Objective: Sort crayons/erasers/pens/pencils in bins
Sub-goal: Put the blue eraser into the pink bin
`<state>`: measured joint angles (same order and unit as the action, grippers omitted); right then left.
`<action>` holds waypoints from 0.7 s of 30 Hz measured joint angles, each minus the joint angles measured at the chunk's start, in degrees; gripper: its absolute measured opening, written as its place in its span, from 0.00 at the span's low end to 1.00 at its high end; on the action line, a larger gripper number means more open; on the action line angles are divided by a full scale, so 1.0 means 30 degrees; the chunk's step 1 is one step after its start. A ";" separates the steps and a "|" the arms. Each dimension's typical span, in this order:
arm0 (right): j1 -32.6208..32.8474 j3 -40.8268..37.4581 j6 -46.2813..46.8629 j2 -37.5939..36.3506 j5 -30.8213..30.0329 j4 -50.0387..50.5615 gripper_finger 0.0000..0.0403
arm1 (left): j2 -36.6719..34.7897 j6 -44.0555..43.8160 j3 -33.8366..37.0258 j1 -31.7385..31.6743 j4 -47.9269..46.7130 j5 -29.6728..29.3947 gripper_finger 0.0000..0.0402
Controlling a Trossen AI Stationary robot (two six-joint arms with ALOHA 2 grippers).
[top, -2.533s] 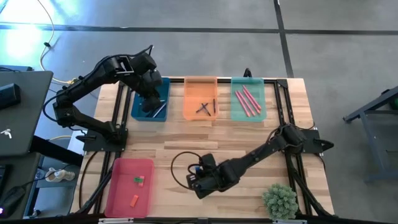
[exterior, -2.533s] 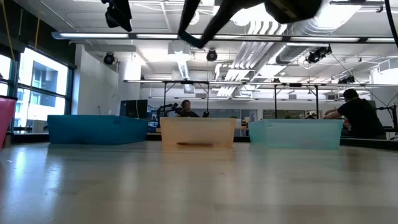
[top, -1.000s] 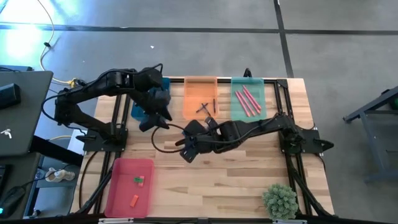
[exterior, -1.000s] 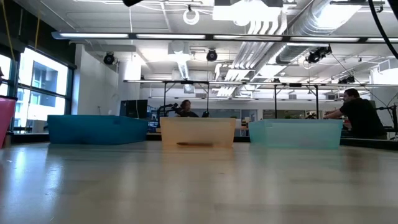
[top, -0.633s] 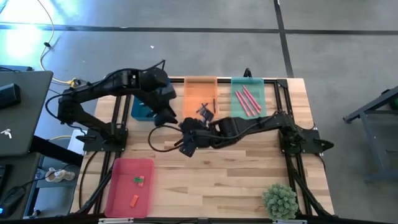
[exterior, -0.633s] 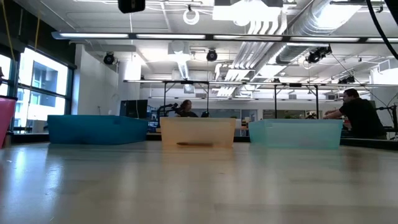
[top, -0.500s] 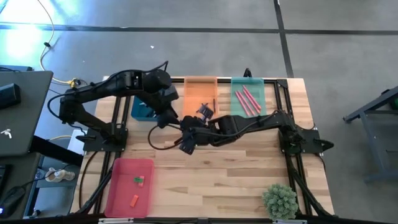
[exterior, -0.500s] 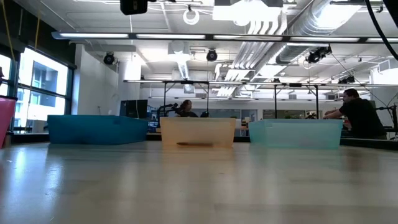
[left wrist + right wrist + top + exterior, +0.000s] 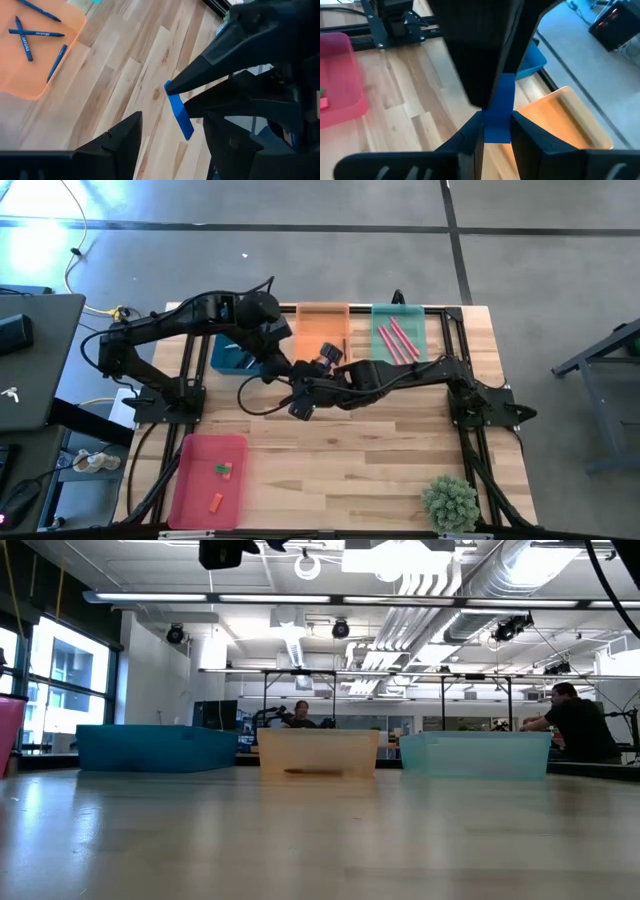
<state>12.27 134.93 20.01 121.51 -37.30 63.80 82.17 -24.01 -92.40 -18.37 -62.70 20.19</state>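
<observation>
My right gripper (image 9: 496, 120) is shut on a blue eraser (image 9: 500, 100) and hangs above the table's middle (image 9: 300, 402), in front of the orange bin (image 9: 322, 330). My left gripper (image 9: 172, 119) is open and faces it at close range (image 9: 275, 368). Its fingers stand on either side of the eraser's free end (image 9: 187, 131) without touching. The orange bin holds dark blue pens (image 9: 30, 37). The teal bin (image 9: 228, 358) is partly hidden under the left arm. The mint green bin (image 9: 400, 340) holds pink-red sticks, and the pink-red bin (image 9: 208, 478) holds small erasers. My right gripper pinches the blue eraser between its two fingers (image 9: 476, 131) by one end (image 9: 171, 96). The other end sticks out past the fingertips. The fingers come from the table's right side. The eraser is lifted clear of the table.
A green plant ball (image 9: 450, 502) sits at the near right corner. Black frame rails run along both table sides (image 9: 455, 360). Bare wood lies between the bins' row and the near edge (image 9: 340, 470). People show far off in the room behind (image 9: 575, 720).
My left gripper has moved away from the teal bin toward the table's right, closing on the right gripper. My right gripper, still holding the blue eraser, has shifted a long way toward the far edge, so the two grippers now meet in front of the orange bin.
</observation>
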 joint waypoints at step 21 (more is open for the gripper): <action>-0.0240 -0.0029 -0.1203 0.0022 0.0380 -0.0531 0.17 | 0.0357 0.1092 -0.0022 0.0023 0.0066 0.0148 0.25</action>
<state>11.55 134.85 16.40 121.58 -36.16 62.21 83.24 -20.74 -92.47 -18.31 -62.50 20.63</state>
